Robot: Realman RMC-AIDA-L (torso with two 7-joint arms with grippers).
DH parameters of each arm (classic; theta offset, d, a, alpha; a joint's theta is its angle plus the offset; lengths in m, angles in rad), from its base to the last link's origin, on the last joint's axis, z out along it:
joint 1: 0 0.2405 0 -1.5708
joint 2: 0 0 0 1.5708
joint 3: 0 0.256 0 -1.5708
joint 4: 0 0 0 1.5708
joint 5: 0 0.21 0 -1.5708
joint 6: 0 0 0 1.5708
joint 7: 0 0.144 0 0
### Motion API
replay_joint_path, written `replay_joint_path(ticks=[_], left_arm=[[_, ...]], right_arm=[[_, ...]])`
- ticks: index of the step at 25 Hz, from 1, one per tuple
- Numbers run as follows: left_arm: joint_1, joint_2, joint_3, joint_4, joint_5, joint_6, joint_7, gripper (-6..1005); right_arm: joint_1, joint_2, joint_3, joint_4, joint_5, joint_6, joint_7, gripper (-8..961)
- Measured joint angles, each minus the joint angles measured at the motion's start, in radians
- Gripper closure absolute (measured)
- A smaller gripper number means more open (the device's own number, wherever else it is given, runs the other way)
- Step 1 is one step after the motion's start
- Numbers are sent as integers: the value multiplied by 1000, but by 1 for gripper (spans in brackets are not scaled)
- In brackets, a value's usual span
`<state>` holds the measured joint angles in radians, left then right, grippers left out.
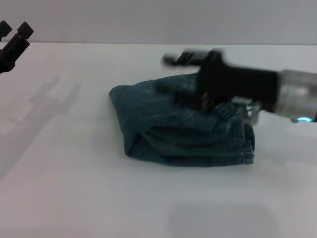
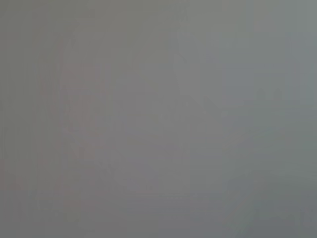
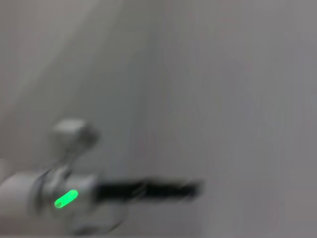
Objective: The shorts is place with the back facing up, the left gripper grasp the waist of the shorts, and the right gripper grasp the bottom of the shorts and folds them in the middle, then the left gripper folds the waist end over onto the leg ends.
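Fingers (image 1: 25, 30) of the black two-fingered left gripper (image 1: 15, 29) stand apart, holding nothing, near the white table's (image 1: 74, 198) far edge. Folded blue-green denim shorts (image 1: 183, 134) lie mid-table, with bare surface all round. Blurred, the black silver-wristed right gripper (image 1: 173, 58) reaches above their far edge; its grip cannot be told.

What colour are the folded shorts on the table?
The shorts are blue-green denim with paler faded patches, best seen in the head view.
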<state>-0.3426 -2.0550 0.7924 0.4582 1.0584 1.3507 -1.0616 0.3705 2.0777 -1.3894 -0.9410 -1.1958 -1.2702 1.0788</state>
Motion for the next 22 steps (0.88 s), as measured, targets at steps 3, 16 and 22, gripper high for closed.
replay_joint_path(ticks=[3,16,22], left_arm=[[7,-1,-8,-2,0,4,9,314],[13,-5,-208,-242,-139,182,310,314],[13,-11,-351,-391,-220,246,501,314]], right_arm=[[-21,0,23,85,161,-6,-142,420],[-18,3,94,690,1121,-289,-832,420],[-4,3,95,821,1410,-284,-843,420]])
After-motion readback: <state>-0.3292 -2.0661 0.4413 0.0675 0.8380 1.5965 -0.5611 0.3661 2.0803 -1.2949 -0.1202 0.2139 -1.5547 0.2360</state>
